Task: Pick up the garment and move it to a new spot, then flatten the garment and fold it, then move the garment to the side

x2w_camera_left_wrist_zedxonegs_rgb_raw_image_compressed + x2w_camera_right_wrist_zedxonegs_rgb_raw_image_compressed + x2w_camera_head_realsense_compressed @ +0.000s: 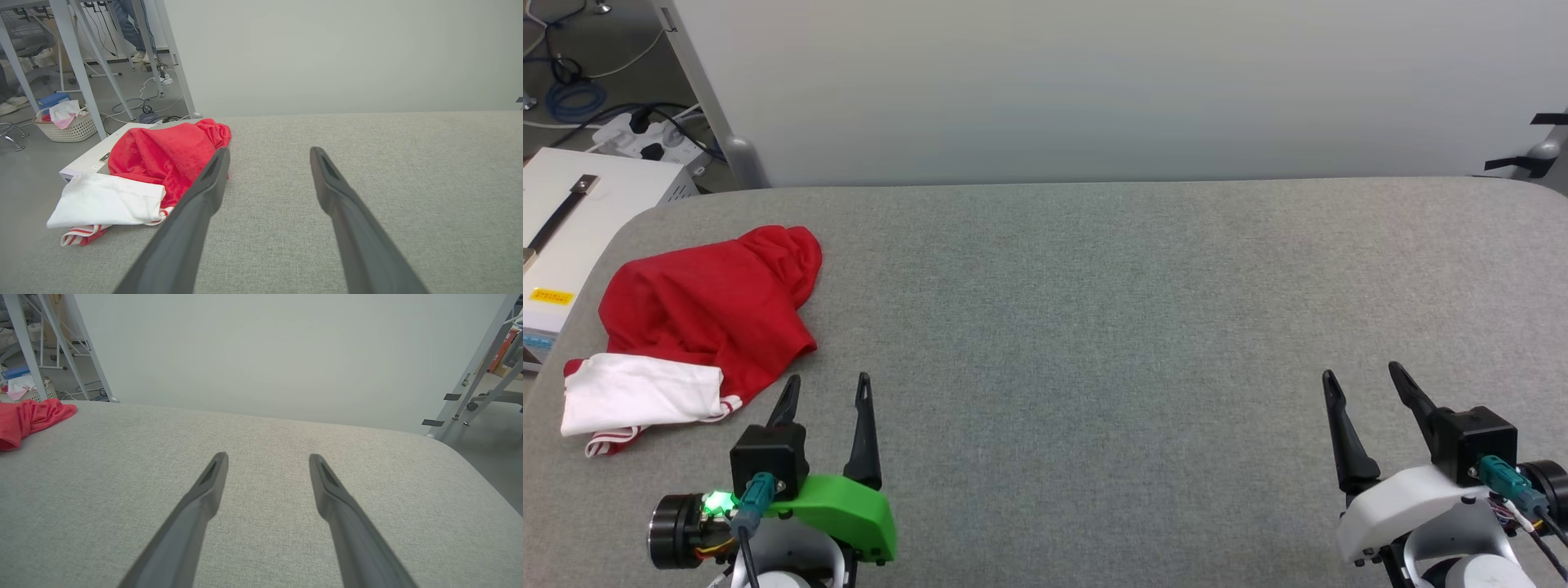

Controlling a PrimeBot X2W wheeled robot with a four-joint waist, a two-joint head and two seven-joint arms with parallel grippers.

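Hovering well above the grey cloth-covered tabletop (1094, 286), the left gripper (829, 377) has its two dark fingers spread wide with nothing between them. Its left fingertip appears just beside the lower hem of the garment (711, 302); it does not touch the cloth. In the left wrist view that same finger overlaps the red edge.

The garment lies crumpled in a heap at the table's left end, ahead and to the left of this gripper. It is mostly red, with one white sleeve (637, 392) spread flat on the near side. Red-and-white striped trim (605, 441) pokes out under the sleeve. No lettering shows on the bunched fabric.

Well apart, at the table's right end, the right gripper (1362, 370) is likewise parted and holds nothing, its fingers pointing up the table.

Just beyond the garment, off the table's left edge, stands a white box (572, 212) with a dark strap and a yellow label. A pale panel (1094, 82) rises along the table's far edge. Left of the panel, a power strip (645, 143) and loose cables (572, 98) lie on the floor among slanted metal frame legs (77, 65). A woven basket (67, 126) of cloth sits there too. A person's legs (126, 24) show farther back. Strips of black tape (1515, 162) mark the frame at the far right.
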